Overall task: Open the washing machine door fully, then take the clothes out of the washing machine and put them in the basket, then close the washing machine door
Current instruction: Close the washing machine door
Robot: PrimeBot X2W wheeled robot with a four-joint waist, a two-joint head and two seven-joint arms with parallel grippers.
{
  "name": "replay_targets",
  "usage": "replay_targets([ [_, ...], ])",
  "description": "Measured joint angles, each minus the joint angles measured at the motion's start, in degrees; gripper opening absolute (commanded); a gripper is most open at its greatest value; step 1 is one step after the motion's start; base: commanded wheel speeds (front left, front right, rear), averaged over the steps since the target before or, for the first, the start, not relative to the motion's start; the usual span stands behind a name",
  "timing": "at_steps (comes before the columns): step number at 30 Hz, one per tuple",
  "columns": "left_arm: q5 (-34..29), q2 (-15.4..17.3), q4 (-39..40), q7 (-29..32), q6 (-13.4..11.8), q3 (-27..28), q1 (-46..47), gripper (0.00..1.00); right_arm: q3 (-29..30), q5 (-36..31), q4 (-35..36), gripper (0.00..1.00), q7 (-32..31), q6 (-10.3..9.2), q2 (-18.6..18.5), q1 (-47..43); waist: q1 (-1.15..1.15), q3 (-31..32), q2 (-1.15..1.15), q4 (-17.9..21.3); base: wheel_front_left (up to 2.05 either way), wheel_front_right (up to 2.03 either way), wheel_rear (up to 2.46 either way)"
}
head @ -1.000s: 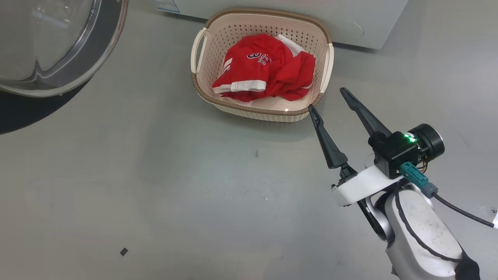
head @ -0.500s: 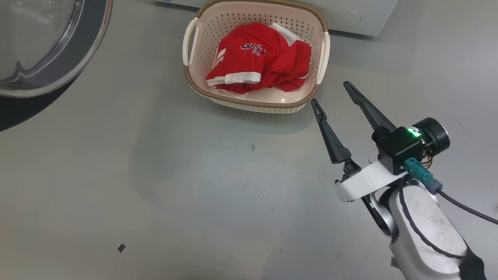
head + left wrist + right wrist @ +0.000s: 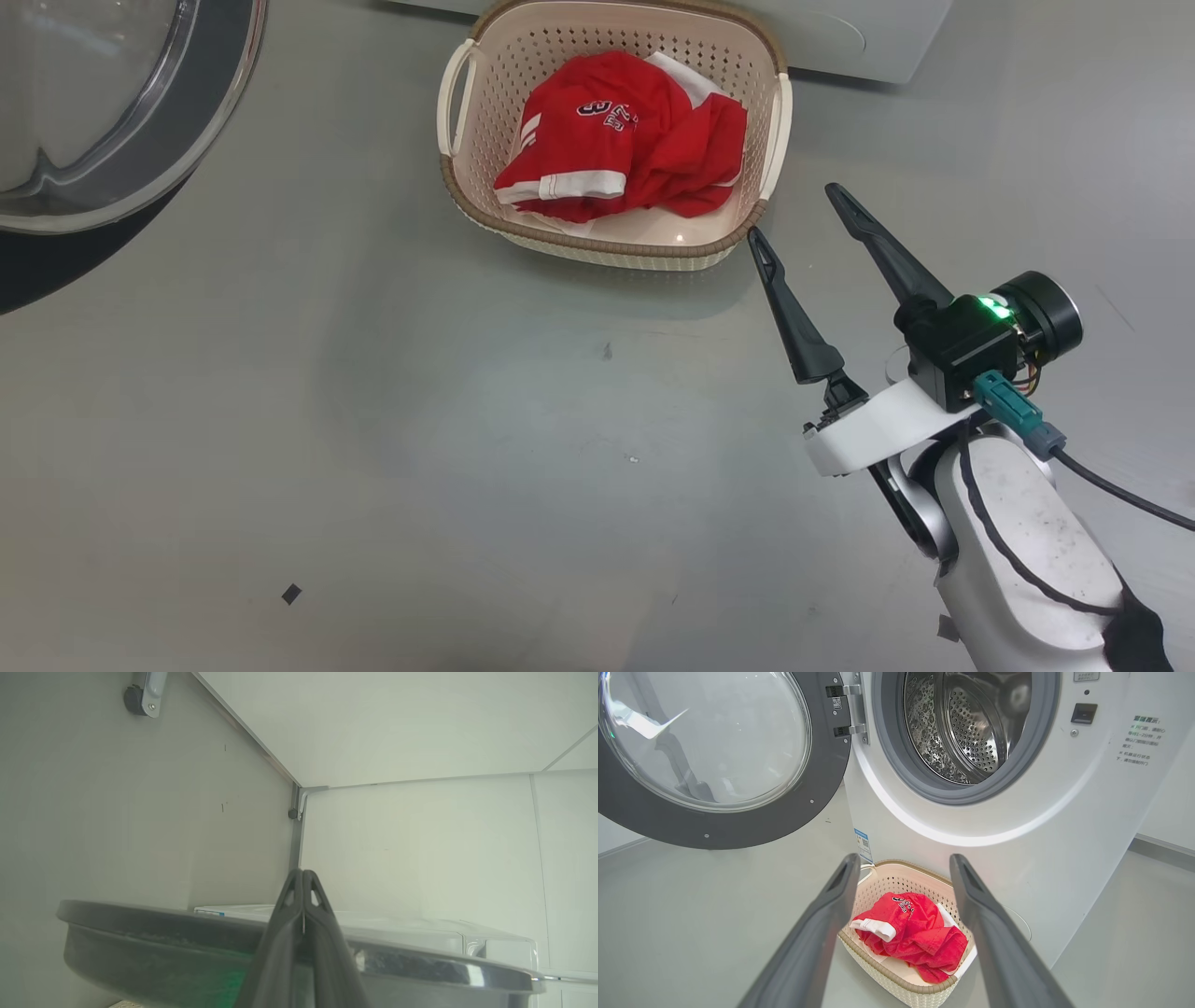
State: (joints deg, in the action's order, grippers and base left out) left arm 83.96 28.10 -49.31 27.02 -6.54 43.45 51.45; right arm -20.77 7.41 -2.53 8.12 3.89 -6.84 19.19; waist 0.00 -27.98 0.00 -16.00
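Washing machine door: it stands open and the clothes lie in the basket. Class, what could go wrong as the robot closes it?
The right claw hangs open, one fingertip close to the rim of the basket; a swing might knock it.
The left claw, shut by the glossy rim of the washing machine door, might slip off, leaving it ajar.

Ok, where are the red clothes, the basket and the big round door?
clothes [image 3: 607, 159]: head view, on the red fabric below the logo.
basket [image 3: 611, 247]: head view, on its brown front rim.
washing machine door [image 3: 738, 830]: right wrist view, on its dark lower rim.
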Motion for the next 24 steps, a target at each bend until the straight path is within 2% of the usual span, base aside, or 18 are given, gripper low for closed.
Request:
replay_targets([
  [7,-0.01,1.86,-1.14,4.70,-0.25,-2.11,0.24,0.00,0.03,0.00,-0.11,1.00,0.09,-0.03,0.00,0.15,0.00,0.33,0.00,0.14,0.00,0.00,0.00],
  [16,-0.81,2.34,-2.60,9.82,-0.10,-5.24,0.30,0.00,0.22,0.12,-1.63,1.00,0.78,-0.08,0.03,0.17,0.00,2.00,0.00,-0.15,0.00,0.00,0.00],
  [24,-0.76,2.40,-3.98,14.58,1.70,-6.72,0.21,0.00,0.35,0.59,-2.76,1.00,1.37,-0.10,0.13,0.15,0.00,3.84,0.00,-0.26,0.00,0.00,0.00],
])
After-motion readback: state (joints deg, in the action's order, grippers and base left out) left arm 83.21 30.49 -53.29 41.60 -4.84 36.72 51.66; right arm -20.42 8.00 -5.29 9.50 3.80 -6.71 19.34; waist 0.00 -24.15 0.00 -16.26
